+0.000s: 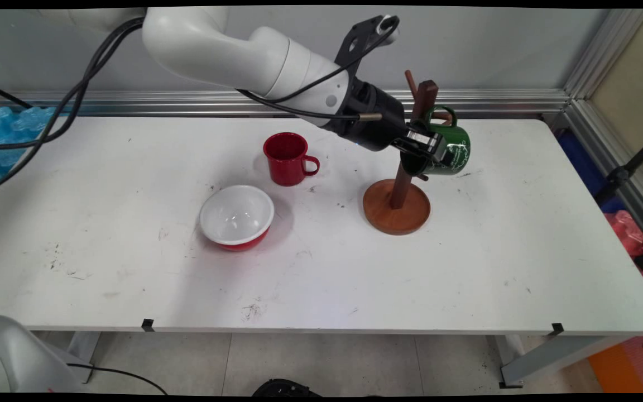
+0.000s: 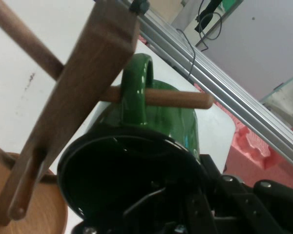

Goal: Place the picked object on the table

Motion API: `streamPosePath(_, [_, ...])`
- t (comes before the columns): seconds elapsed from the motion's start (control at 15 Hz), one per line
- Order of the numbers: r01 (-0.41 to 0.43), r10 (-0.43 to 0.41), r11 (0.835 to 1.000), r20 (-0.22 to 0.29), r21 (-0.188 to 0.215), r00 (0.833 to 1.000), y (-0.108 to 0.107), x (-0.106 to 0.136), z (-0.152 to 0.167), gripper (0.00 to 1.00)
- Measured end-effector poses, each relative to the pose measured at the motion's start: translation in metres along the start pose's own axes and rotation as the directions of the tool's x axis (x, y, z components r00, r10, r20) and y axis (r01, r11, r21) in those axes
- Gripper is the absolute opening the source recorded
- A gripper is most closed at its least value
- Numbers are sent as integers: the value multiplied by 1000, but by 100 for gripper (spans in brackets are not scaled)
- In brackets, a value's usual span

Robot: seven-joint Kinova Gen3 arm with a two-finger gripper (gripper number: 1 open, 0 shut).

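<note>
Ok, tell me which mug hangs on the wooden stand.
The green mug, its handle threaded over a peg and held by the gripper; the red mug stands on the table.

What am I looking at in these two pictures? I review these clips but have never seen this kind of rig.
This is a white robot arm with a black two-finger tool at its tip. One picture is taken by a fixed camera looking down across a white table; the other by a camera on the hand, looking along the tool. On the table stand a red mug, a red bowl with a white inside and a wooden mug tree. The tool is shut on the rim of a green mug, tilted on its side. In the hand view the green mug's handle is looped over one of the tree's pegs.
</note>
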Motion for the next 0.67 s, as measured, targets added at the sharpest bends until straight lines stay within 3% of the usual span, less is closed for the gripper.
streamPosePath(0.67, [-5,5,1000,-6,-22,1000,13,3,-14,0])
